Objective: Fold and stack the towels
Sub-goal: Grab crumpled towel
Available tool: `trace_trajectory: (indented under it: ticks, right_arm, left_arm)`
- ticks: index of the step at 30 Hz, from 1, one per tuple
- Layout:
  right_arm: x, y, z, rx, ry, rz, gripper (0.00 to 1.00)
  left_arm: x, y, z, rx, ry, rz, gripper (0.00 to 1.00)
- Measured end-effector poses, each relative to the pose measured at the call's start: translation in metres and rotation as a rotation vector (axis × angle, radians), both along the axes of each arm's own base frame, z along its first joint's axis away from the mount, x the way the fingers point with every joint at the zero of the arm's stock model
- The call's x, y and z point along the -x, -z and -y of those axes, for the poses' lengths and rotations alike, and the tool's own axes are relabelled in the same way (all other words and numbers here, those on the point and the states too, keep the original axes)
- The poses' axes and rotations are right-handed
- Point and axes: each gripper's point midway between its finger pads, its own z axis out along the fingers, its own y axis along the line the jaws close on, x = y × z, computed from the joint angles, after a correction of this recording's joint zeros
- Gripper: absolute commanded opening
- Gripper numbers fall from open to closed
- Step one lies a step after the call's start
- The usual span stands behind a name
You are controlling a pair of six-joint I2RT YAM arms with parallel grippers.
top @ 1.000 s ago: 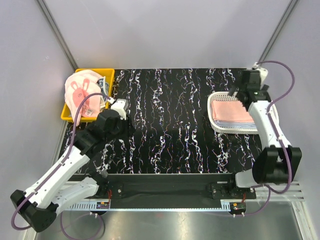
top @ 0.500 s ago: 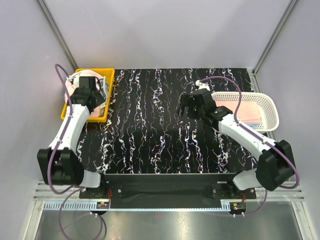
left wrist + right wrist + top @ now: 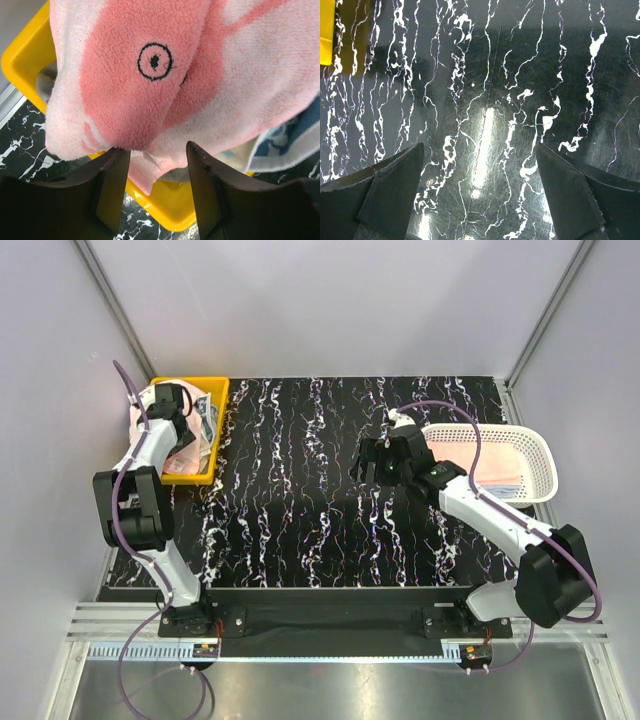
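Observation:
A pink rabbit-print towel (image 3: 150,75) is heaped in the yellow bin (image 3: 170,205) and hangs over its rim. A beige towel with teal-blue lettering (image 3: 295,130) lies under it. My left gripper (image 3: 157,150) is open right at the rabbit towel's lower edge, and a fold dips between the fingertips. In the top view the left gripper (image 3: 170,405) is over the bin (image 3: 195,477). My right gripper (image 3: 368,462) is open and empty above the black marbled table (image 3: 485,75). Folded pink towels (image 3: 495,465) lie stacked in the white mesh basket (image 3: 540,445).
The bin stands at the table's far left corner and the basket at the far right. The right arm's purple cable arcs over the basket. A corner of the yellow bin (image 3: 325,30) shows in the right wrist view. Grey walls close in the table's sides.
The left arm has swung from the table beside the bin to reach over the bin. The right arm has left the basket and moved left over the middle of the table.

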Motion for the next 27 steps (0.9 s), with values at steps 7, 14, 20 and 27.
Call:
trace_trajectory:
  ticks: [7, 14, 20, 27]
  right_arm:
    - [0.007, 0.009, -0.003, -0.008, -0.034, -0.021, 1.00]
    - [0.008, 0.010, -0.005, -0.015, -0.047, -0.018, 1.00]
    - [0.008, 0.008, -0.005, -0.016, -0.052, -0.013, 1.00]
    - [0.007, 0.007, -0.003, -0.008, -0.048, -0.002, 1.00]
  left_arm:
    - [-0.002, 0.000, -0.013, -0.031, -0.038, -0.001, 0.33]
    - [-0.008, -0.017, -0.024, -0.066, -0.062, 0.031, 0.00]
    - [-0.009, -0.020, -0.023, -0.071, -0.046, 0.032, 0.00]
    - [-0.008, -0.076, 0.006, -0.090, 0.035, 0.150, 0.00]
